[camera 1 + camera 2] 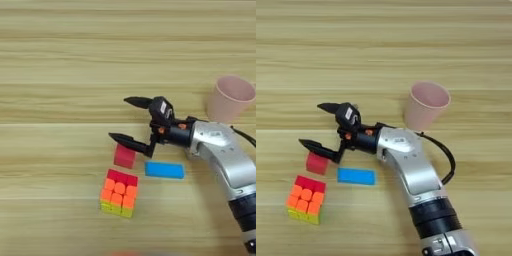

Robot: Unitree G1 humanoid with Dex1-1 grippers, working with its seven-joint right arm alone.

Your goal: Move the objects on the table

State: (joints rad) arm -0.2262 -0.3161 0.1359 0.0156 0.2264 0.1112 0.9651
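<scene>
My right gripper (124,119) stands open over the table (60,60), its two black fingers spread wide and pointing left with nothing between them. The lower finger (127,141) hangs just above the plain red cube (124,156). A flat blue bar (164,170) lies to the right of that cube, under the wrist. The red, orange and yellow puzzle cube (119,192) sits in front of the red cube, a little apart from it. In the right eye view the same gripper (316,125) is seen left of the silver forearm (411,172).
A pink cup (426,106) stands upright behind the forearm, to the right of the gripper. A black cable (446,155) loops off the arm beside it. Bare wood stretches across the far and left parts of the table.
</scene>
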